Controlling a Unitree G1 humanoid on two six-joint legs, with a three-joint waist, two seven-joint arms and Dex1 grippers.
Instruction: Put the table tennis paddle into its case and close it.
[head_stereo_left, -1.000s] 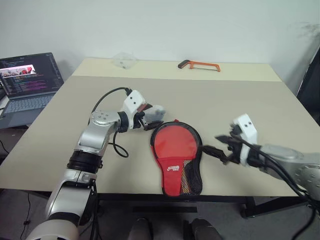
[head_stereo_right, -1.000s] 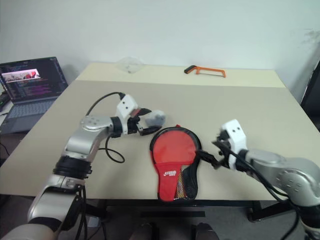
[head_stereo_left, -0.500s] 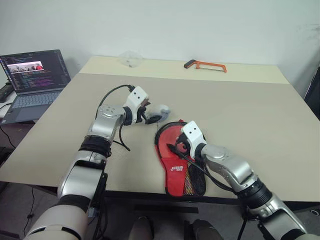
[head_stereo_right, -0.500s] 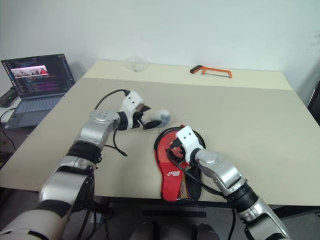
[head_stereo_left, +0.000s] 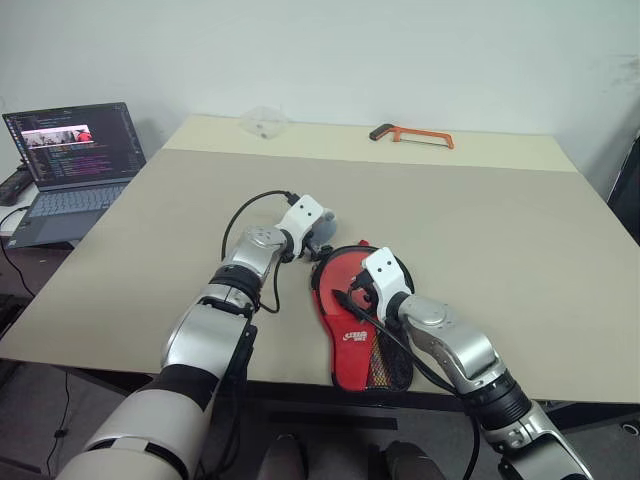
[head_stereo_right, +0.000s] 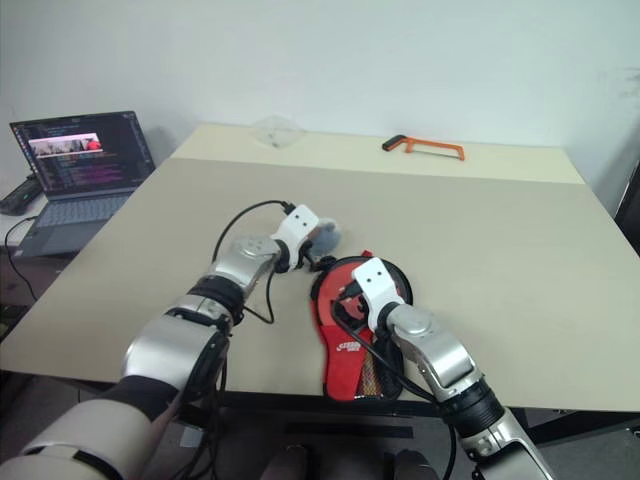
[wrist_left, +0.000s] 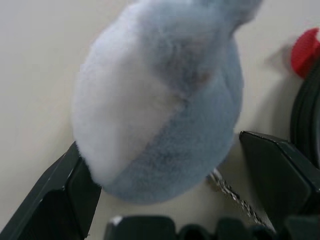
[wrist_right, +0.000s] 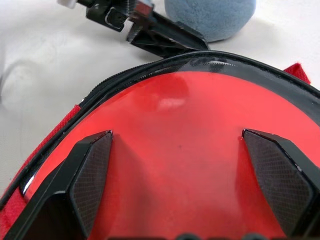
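I see the case (head_stereo_left: 358, 320) lying flat on the bench (head_stereo_left: 520, 250), near the front edge, a little right of the middle. The red table tennis paddle (wrist_right: 185, 150) is inside the case, under the clear plastic side. The round end of the case points to about 12 o'clock and the narrow end with the red mesh pocket points to about 6 o'clock.

My right pincer (wrist_right: 185, 175) is over the round end of the case. Its two black fingers (wrist_right: 87, 170) are spread wide apart, with the red paddle face between them. It holds nothing.

My left pincer (wrist_left: 185, 200) is just beside the case, at about 11 o'clock from it. Its fingers (wrist_left: 60, 200) are wide apart too, one on each side of a fluffy grey-blue ball (wrist_left: 160, 100) with a thin chain (wrist_left: 230, 192). One finger touches the fluff, but the ball sits on the bench.

An orange hacksaw (head_stereo_left: 412, 133) lies far away at 12 o'clock. A laptop (head_stereo_left: 68, 150) stands off the bench at 10 o'clock.
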